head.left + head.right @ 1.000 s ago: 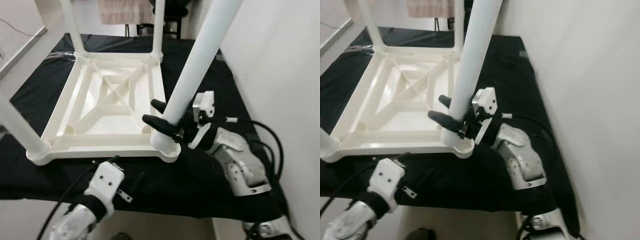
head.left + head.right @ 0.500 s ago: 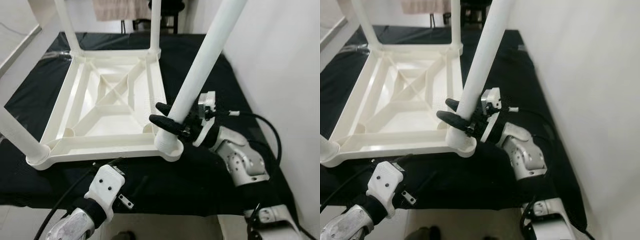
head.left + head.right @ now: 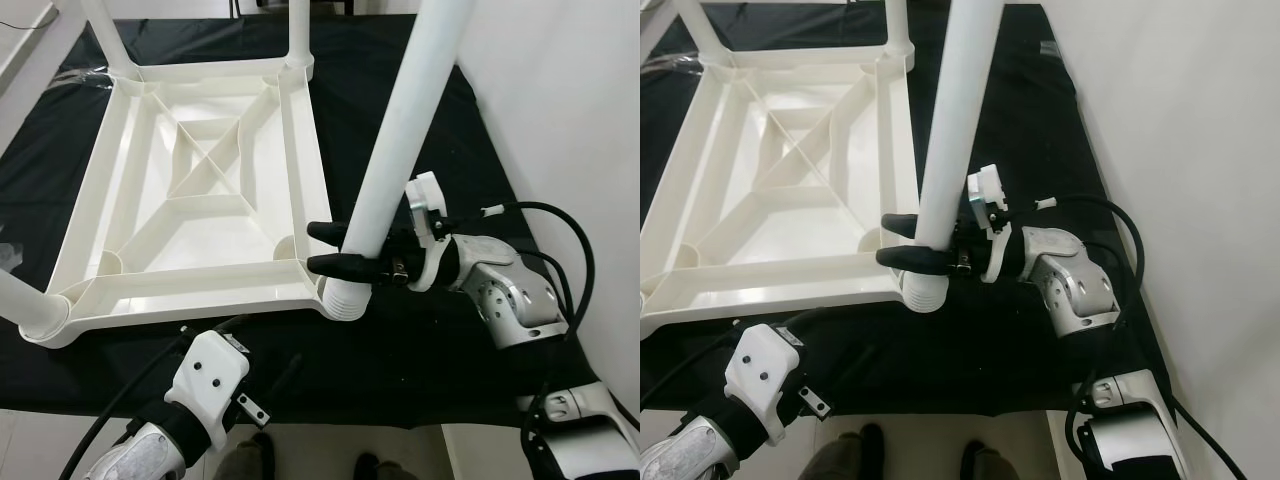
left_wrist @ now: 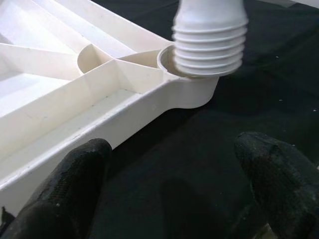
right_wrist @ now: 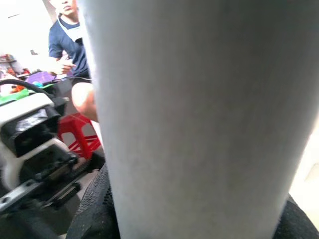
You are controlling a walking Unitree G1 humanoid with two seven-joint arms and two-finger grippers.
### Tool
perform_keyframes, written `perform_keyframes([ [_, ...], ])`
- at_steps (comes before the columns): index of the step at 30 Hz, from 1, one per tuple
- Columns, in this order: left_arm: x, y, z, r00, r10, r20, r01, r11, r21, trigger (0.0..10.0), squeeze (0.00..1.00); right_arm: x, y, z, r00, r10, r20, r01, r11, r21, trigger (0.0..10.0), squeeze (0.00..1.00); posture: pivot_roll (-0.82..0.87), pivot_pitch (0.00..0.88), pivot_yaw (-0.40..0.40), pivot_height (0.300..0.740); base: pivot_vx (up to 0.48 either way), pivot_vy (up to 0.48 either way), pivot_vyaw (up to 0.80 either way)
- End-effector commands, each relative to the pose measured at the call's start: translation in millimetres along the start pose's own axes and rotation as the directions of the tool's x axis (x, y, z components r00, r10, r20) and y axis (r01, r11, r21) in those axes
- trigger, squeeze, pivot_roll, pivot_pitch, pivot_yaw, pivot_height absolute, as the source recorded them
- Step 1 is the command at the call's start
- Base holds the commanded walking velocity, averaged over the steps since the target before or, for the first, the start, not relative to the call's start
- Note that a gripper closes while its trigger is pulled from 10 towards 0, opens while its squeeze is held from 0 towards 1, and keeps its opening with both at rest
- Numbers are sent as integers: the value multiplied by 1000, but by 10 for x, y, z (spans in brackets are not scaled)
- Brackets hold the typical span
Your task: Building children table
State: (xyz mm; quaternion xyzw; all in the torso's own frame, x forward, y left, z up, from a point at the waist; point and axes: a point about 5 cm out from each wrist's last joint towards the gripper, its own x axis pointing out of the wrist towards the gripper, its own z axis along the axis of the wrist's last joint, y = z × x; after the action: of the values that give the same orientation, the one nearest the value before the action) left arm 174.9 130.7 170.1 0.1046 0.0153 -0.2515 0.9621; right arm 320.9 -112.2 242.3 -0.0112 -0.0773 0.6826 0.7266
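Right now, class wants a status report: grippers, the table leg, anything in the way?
Right gripper shut on the table leg, threaded end sitting at the corner socket. Left gripper open, hovering near that corner. Nothing blocking the socket.

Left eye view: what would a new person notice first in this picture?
Probably the tall white table leg rising toward the camera, its ribbed end at the near right corner socket of the upturned white tabletop on the black cloth. The right gripper clasps that leg low down, while the left gripper hovers open nearby.
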Motion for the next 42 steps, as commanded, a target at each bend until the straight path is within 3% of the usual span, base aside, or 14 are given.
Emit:
perform_keyframes([
  [1, -37, -31, -22, 999, -23, -33, 23, 1000, -6, 10000, 0, 19, -14, -168, 998, -25, -54, 27, 999, 37, 10000, 0, 195, 421, -40, 740, 0, 0, 0],
  [6, -61, -31, 0, 999, -11, -33, 10, 1000, -9, 10000, 0, 109, -68, -154, 997, -59, -39, 60, 998, 28, 10000, 0, 196, 431, -48, 740, 0, 0, 0],
  [8, -65, -33, 10, 999, -2, -34, 2, 1000, -12, 10000, 0, 214, -68, -110, 999, -38, -23, 38, 999, 28, 10000, 0, 196, 435, -54, 740, 0, 0, 0],
  [11, -59, -36, 21, 1000, 1, -32, -1, 1000, -14, 10000, 0, 241, -68, -101, 1000, -14, -27, 15, 999, 34, 10000, 0, 203, 436, -64, 740, 0, 0, 0],
  [19, -99, -26, 23, 999, 12, -47, -13, 1000, -16, 10000, 0, 190, -96, -114, 997, 19, -79, -18, 1000, 14, 10000, 0, 201, 445, -73, 740, 0, 0, 0],
  [22, -110, -31, 23, 999, 16, -51, -17, 1000, -18, 10000, 0, 139, 31, -153, 992, 75, -99, -75, 997, 4, 10000, 0, 204, 446, -75, 740, 0, 0, 0],
  [23, -112, -36, 25, 999, 16, -52, -17, 1000, -19, 10000, 0, 99, 159, -219, 982, 116, -147, -121, 992, -30, 10000, 0, 204, 446, -73, 740, 0, 0, 0],
  [29, -106, -49, 32, 998, 4, -55, -5, 1000, -22, 10000, 0, 52, 344, -282, 959, 175, -222, -191, 980, -55, 10000, 0, 188, 448, -63, 740, 0, 0, 0],
  [35, -86, -49, 35, 999, -5, -54, 4, 1000, -20, 10000, 0, 51, 285, -262, 952, 180, -248, -204, 976, -75, 10000, 0, 187, 447, -64, 740, 0, 0, 0],
  [42, -99, -59, 43, 998, 5, -57, -7, 1000, -22, 10000, 0, 86, 226, -202, 912, 269, -310, -309, 947, -89, 10000, 0, 196, 454, -74, 740, 0, 0, 0],
])
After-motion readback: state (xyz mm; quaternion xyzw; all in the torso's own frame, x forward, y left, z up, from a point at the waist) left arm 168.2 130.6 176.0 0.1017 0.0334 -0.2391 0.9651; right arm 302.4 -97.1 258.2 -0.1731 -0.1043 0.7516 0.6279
